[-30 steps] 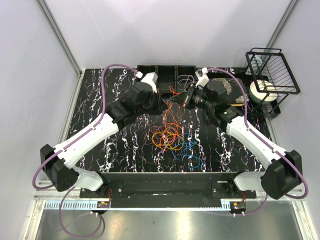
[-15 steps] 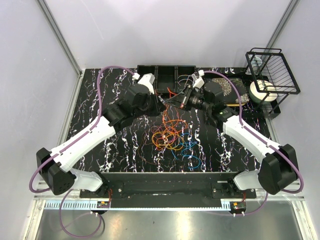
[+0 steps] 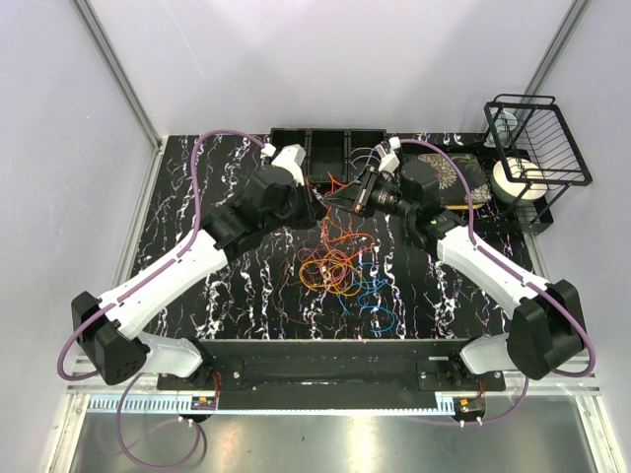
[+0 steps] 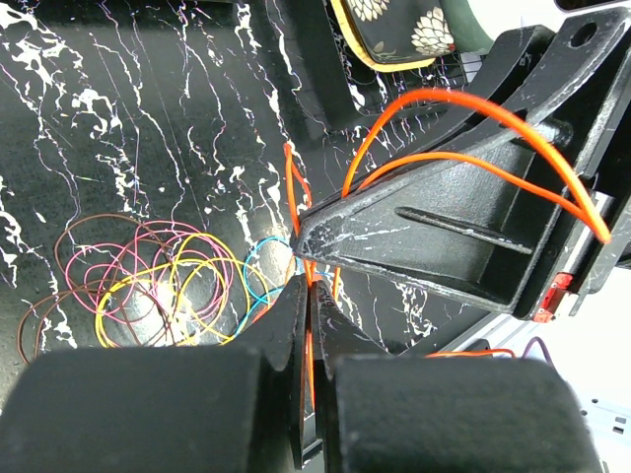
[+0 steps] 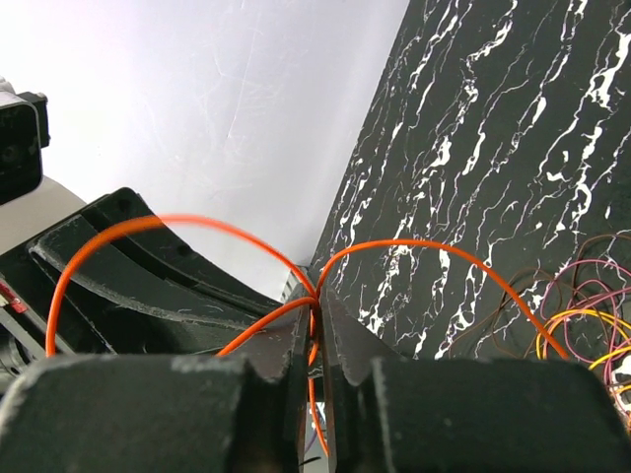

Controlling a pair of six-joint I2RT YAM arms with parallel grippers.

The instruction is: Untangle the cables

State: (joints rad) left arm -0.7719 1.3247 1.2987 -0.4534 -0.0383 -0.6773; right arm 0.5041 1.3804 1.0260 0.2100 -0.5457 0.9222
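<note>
A thin orange wire loop (image 5: 414,242) is strung in the air between the two arms, above the far middle of the black, white-veined table (image 3: 197,197). The left gripper (image 4: 308,296) is clamped tight on it. The right gripper (image 5: 314,305) has the wire running through a narrow slit between its jaws, and I cannot tell whether that is a grip. Below, the heap of orange, yellow, pink and blue cables (image 3: 335,268) lies knotted at mid-table, so most of the untangling looks undone.
</note>
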